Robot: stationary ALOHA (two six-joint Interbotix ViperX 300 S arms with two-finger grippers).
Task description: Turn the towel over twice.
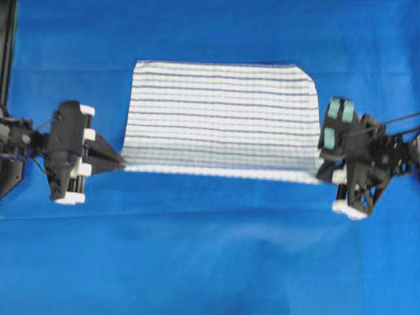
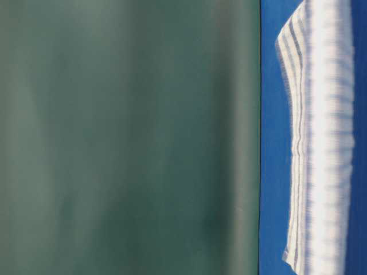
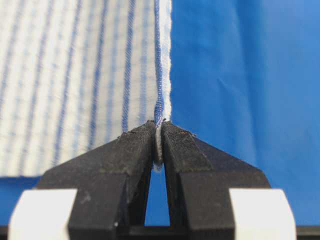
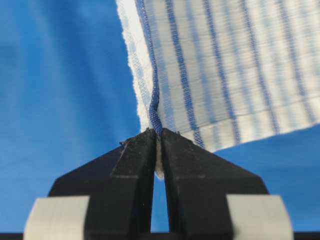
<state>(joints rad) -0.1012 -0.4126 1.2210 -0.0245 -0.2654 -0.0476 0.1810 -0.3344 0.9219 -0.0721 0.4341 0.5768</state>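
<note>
Blue tabletop [image 1: 210, 262] under everything, towel [image 1: 223, 118] spread across its middle, near edge lifted. My left pincer [image 1: 122, 164] and right pincer [image 1: 319, 172] each clamp tight on a near corner. I'd raise both evenly, keeping that edge taut, then sweep it over.

Robot lab bench, blue tablecloth [image 1: 210, 262]; plain green backdrop [image 2: 126, 137], two fixed arms

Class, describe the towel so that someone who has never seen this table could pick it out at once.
A plain blue tablecloth covers the table. In its middle lies the towel, a large white rectangle with dark and light blue stripes. The left gripper and the right gripper each pinch a corner of its near edge; it alone is striped.
</note>
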